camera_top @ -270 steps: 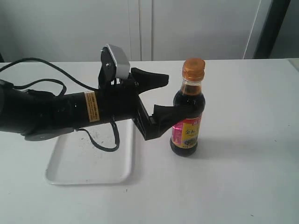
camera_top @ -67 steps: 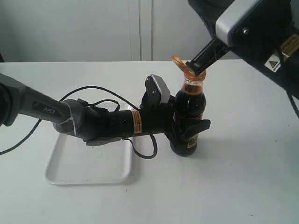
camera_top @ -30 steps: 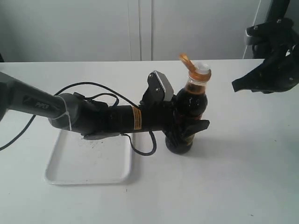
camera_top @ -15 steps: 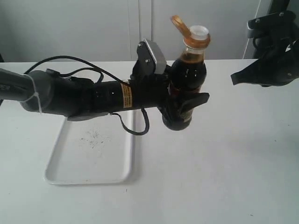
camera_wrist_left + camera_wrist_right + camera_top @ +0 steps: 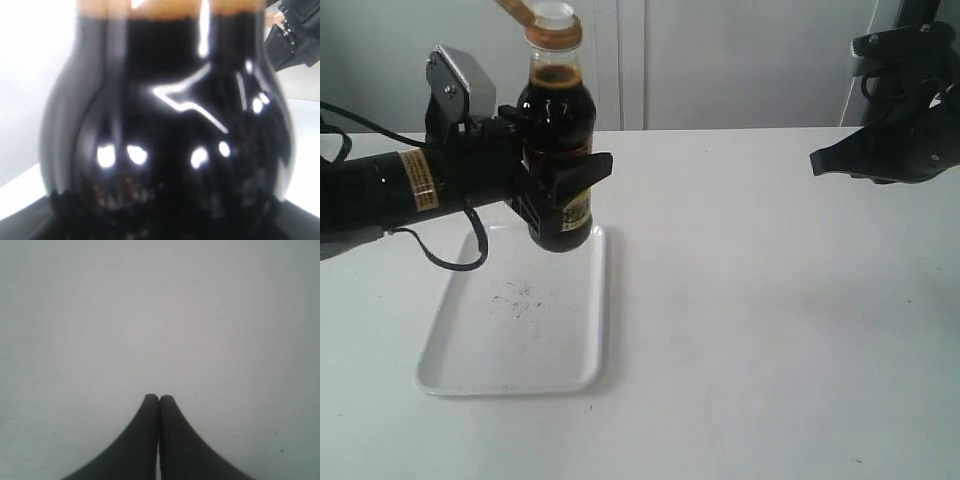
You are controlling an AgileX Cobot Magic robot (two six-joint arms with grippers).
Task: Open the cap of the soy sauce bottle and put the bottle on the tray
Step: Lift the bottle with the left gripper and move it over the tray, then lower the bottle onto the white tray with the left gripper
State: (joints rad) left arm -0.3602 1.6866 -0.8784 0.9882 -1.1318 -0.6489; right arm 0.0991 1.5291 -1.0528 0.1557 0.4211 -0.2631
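My left gripper (image 5: 565,185) is shut on the soy sauce bottle (image 5: 556,120) and holds it upright in the air above the far right corner of the white tray (image 5: 455,370). The orange-brown cap (image 5: 518,9) is flipped open to the left, and the white spout (image 5: 552,13) is bare. In the left wrist view the dark bottle (image 5: 165,130) fills the picture and hides the jaws. My right gripper (image 5: 817,165) hovers at the far right, shut with nothing in it; in the right wrist view its fingertips (image 5: 159,399) touch over bare table.
A black cable (image 5: 445,262) loops from the left arm over the tray's far edge. Dark specks (image 5: 518,298) mark the tray's middle. The white table (image 5: 760,330) stretches from the tray to the right arm.
My left gripper has carried the lifted bottle leftward, from the table's middle to above the tray's far right corner. The right gripper has stayed at the far right.
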